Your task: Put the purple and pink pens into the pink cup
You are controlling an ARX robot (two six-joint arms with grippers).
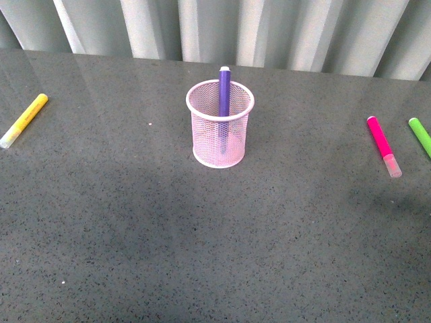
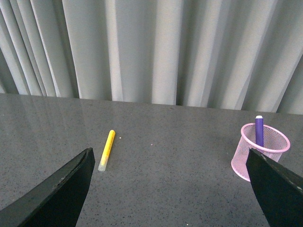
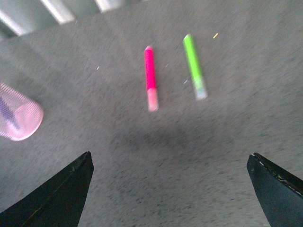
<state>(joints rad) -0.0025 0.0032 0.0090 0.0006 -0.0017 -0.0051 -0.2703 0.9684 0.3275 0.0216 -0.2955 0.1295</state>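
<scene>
Standing in pink cup (image 1: 210, 142), purple pen (image 1: 224, 86)

**Speckled bench, mesh cup, smooth pens**

The bench (image 1: 135, 256) looks like dark grey speckled stone, smooth, with a soft sheen that mirrors pale streaks near the top of the frame. The cup (image 1: 209, 138) at centre is pink wire mesh with a solid, smooth rim. The purple pen (image 1: 224, 87), pink pen (image 1: 378, 134), yellow pen (image 1: 25, 118) and green pen (image 1: 421, 136) look like smooth plastic. The pink pen's cap is translucent. The curtain (image 1: 202, 27) is matt cloth.
</scene>
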